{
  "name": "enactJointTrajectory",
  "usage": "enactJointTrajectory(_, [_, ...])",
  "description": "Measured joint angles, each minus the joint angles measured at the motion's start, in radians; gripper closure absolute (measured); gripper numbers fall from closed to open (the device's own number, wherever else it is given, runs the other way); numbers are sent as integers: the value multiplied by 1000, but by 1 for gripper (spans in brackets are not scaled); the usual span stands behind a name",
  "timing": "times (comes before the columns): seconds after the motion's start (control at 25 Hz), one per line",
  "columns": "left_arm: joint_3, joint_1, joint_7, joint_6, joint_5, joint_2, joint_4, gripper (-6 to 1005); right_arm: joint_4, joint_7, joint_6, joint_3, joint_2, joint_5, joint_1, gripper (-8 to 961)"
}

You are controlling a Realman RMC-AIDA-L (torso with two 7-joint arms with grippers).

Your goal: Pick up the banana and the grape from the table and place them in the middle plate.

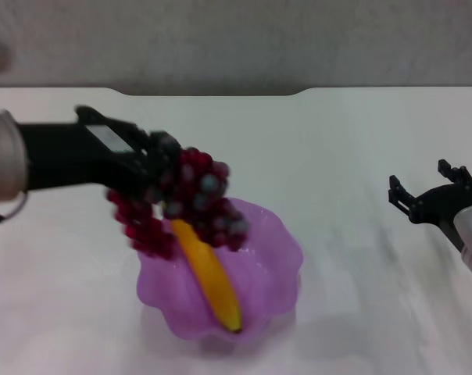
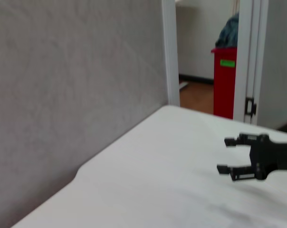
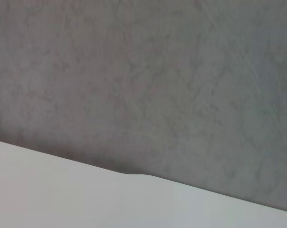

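Head view: your left gripper (image 1: 159, 168) is clutching grape (image 1: 191, 201) over middle plate (image 1: 275, 266); banana (image 1: 207, 273) is lying inside; right gripper (image 1: 431, 191) is idling spread wide above table (image 1: 353, 156), well apart.

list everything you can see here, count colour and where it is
banana: 1, yellow-orange, lying in the plate, one end at its near rim
grape: 1 bunch, dark red-purple, held over the plate's far left rim
plate: 1, translucent purple, wavy rim, on the table centre
table: 1, white, notched far edge
wall: 1, grey, behind the table
bin: 1, red, on the floor past the table's end, in the left wrist view
left gripper: black, shut on the grape, reaching in from the left
right gripper: black, open, off to the right above the table
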Motion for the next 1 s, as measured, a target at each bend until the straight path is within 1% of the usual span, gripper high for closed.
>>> enactJointTrajectory(0.08, [57, 6, -2, 49, 35, 0, -21, 855, 0, 0, 0, 0, 0, 0, 0, 64])
enactJointTrajectory(0.16, [90, 6, -4, 79, 45, 0, -48, 855, 0, 0, 0, 1, 0, 0, 0, 64])
enactJointTrajectory(0.2, [90, 6, -4, 79, 45, 0, -48, 855, 0, 0, 0, 1, 0, 0, 0, 64])
enactJointTrajectory(0.24, [127, -5, -6, 125, 52, 0, -97, 855, 0, 0, 0, 2, 0, 0, 0, 64])
enactJointTrajectory(0.28, [129, -5, -6, 128, 53, 0, -99, 855, 0, 0, 0, 2, 0, -1, 0, 64])
enactJointTrajectory(0.44, [181, -25, -12, 197, 72, -1, -168, 856, 0, 0, 0, 0, 0, -1, 3, 64])
enactJointTrajectory(0.56, [232, -37, -25, 255, 118, -1, -221, 856, 0, 0, 0, 0, 0, 1, 2, 64])
enactJointTrajectory(0.6, [232, -37, -25, 255, 118, -1, -221, 856, 0, 0, 0, 1, 0, 1, 2, 64])
enactJointTrajectory(0.64, [258, -41, -28, 290, 116, -1, -256, 856, 0, 0, 0, 2, 0, 1, 1, 64])
enactJointTrajectory(0.68, [258, -41, -28, 290, 116, -1, -256, 856, 0, 0, 0, 3, 0, 1, 1, 64])
enactJointTrajectory(0.8, [297, -45, -28, 350, 115, -1, -301, 857, 0, 0, 0, 4, 0, 1, 1, 65])
enactJointTrajectory(1.0, [323, -58, -28, 393, 121, 0, -341, 858, 0, 0, 0, 2, 0, 1, 2, 65])
